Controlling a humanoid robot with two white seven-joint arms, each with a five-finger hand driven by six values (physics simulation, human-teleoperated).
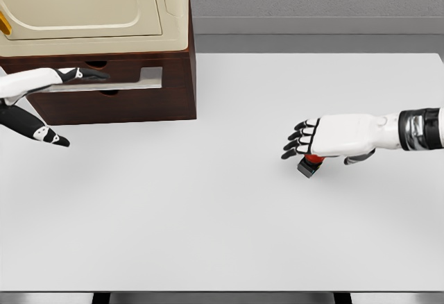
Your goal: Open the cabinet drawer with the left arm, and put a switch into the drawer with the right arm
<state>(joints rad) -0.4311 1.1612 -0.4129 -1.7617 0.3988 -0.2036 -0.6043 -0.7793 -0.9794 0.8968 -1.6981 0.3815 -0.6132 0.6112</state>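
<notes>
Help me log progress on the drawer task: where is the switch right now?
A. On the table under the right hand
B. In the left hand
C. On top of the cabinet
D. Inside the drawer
A: the switch sits on the white table directly beneath the right hand, far from the cabinet, while the left hand is at the drawer handle.

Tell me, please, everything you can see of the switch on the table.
The switch is small, with a red top on a dark base showing a green edge. It sits on the white table, right of centre, far from the cabinet. The right hand covers most of it; contact is unclear.
</notes>
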